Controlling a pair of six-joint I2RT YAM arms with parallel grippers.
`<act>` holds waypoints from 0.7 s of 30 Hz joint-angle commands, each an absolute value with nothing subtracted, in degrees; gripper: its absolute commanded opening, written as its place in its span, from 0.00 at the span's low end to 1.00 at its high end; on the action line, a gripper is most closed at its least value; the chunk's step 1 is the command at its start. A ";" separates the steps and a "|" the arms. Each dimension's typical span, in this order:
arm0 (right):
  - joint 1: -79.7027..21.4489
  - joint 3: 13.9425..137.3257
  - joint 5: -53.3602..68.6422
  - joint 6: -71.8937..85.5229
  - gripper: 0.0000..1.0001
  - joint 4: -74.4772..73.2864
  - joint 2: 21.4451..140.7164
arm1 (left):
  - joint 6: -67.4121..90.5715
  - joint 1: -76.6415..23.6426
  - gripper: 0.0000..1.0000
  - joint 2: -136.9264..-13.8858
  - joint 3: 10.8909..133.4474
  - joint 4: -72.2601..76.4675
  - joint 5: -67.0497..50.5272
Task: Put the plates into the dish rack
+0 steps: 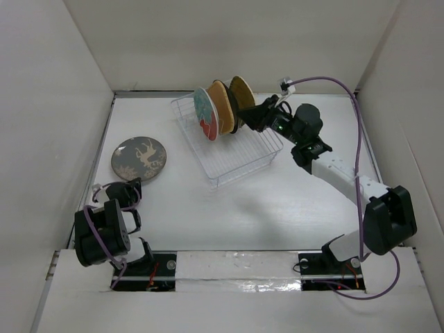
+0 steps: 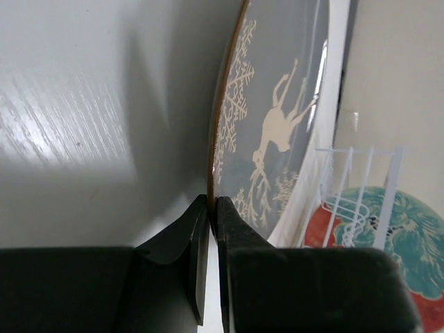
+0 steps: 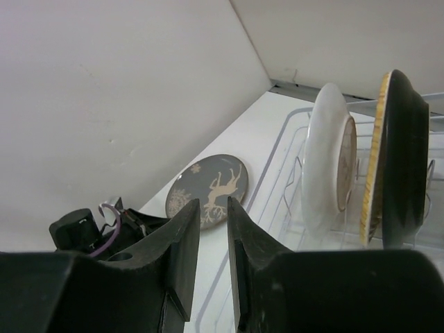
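The grey plate with a pale antlered animal (image 1: 139,158) (image 2: 277,125) (image 3: 208,191) lies on the table at the left. My left gripper (image 1: 131,184) (image 2: 213,202) is shut on its near rim. The clear dish rack (image 1: 239,161) (image 3: 279,163) stands at the back middle. Several plates stand upright in it, among them a red-and-teal one (image 1: 205,115) (image 2: 388,222) and tan ones (image 1: 222,105) (image 1: 242,90). My right gripper (image 1: 252,112) (image 3: 213,208) hovers at the rack's right side beside these plates. Its jaws stand slightly apart, with nothing between them.
White walls close in the table on the left, back and right. The rack sits at an angle, its near corner (image 1: 214,184) pointing toward the table's middle. A purple cable (image 1: 347,90) loops above my right arm.
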State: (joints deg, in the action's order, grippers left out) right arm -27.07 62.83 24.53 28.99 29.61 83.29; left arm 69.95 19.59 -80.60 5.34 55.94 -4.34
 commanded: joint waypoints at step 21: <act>-39.98 75.05 27.16 23.30 0.67 22.42 90.60 | 66.98 19.51 0.00 -37.02 4.56 47.94 -10.27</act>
